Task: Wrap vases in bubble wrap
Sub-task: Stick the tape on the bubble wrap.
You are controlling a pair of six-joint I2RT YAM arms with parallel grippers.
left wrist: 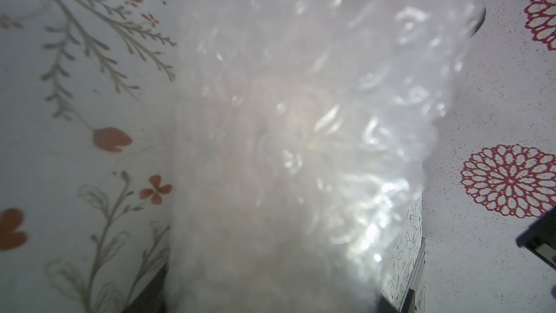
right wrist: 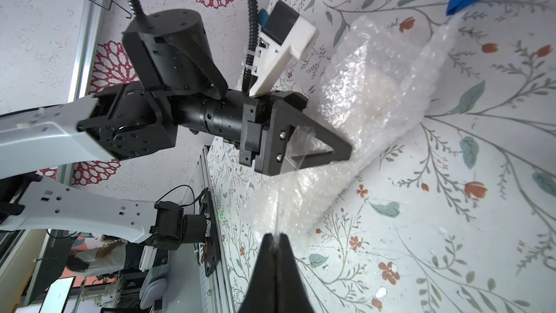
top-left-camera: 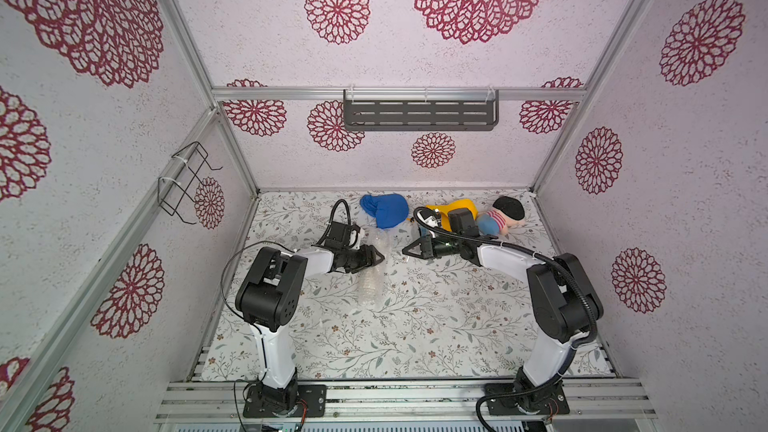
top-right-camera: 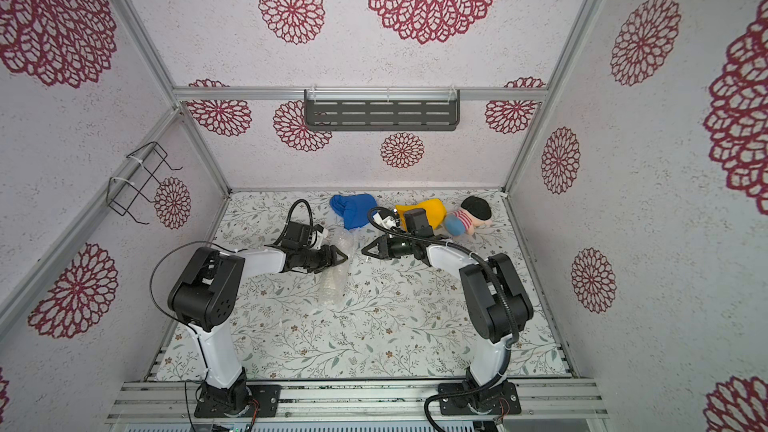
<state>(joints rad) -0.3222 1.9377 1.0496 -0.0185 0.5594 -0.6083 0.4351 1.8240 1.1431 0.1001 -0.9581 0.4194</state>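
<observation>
In both top views we see the left gripper (top-left-camera: pixel 380 259) (top-right-camera: pixel 344 258) with its fingers apart. They hold the long bundle of bubble wrap (top-left-camera: pixel 371 280) (top-right-camera: pixel 332 284), which runs across between the fingers and lies flat on the flowered table (top-left-camera: pixel 415 326). The right gripper (top-left-camera: pixel 405 252) (top-right-camera: pixel 365 252) faces it, tip toward tip, fingers shut, just beside the bundle's edge. Behind the right fingers lie a blue cloth (top-left-camera: pixel 384 209), a yellow cloth (top-left-camera: pixel 463 204) and a plush doll (top-left-camera: pixel 505 216), the last two well apart from the wrap.

In the left wrist view the bubble wrap (left wrist: pixel 301 146) fills the middle, right up against the camera, so the fingers are hidden. From this view we cannot tell how they stand.

In the right wrist view our right gripper (right wrist: pixel 275 236) has both fingers closed flat together on a thin clear strip (right wrist: pixel 277 215). It leads from the fingertips to the bundle. We cannot tell whether it is tape or the wrap's own edge. Ahead of these fingers the left gripper (right wrist: pixel 346 149) sits open with its tip touching the crinkled wrap (right wrist: pixel 355 109). The wrap is caught between its fingers. Beyond that tip a pale solid shape, the vase (right wrist: pixel 376 91), shows dimly through the wrap.
</observation>
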